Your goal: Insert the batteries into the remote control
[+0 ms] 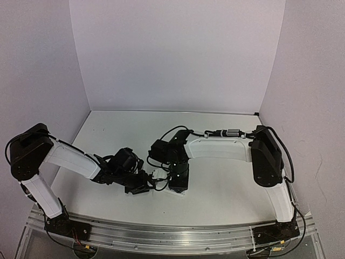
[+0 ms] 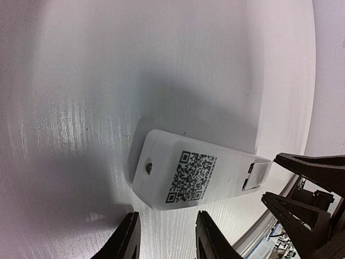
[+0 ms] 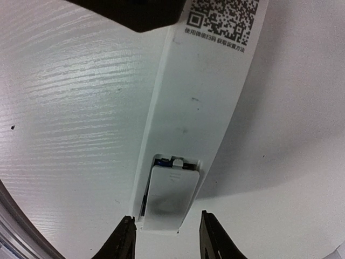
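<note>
Remote control (image 2: 161, 189): slim white body, facing back side up over the pale surface (image 3: 64, 108) and throwing a soft shadow; resting or raised, not clear. Its back is showing a black QR code (image 2: 192, 176) and a small round hole near one end. At the other end the cover (image 3: 170, 194) is sitting over the bay. Batteries (image 3: 160, 161): only thin blue slivers are peeking out at the cover's edges; count not clear.
</note>
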